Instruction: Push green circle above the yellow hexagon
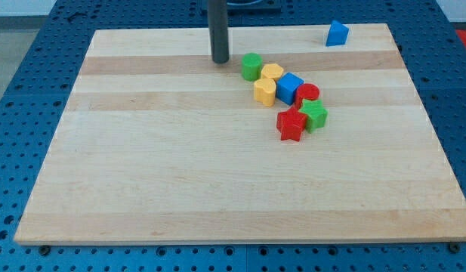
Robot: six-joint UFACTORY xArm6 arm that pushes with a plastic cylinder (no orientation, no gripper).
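No jaws here, only the rod's tip (220, 60) just left of the green circle (251, 66), which touches the yellow hexagon (264, 91)'s upper-left; I'd nudge it gently rightward, sparing the neighbouring yellow block (273, 73).

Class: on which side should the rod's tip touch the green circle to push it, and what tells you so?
There is no end effector to grip with, so push. My tip stands just left of the green circle, apart from it. The yellow hexagon lies below and to its right, another yellow block just below the circle. Probably contact its rounded left wall low and nudge gently rightward.
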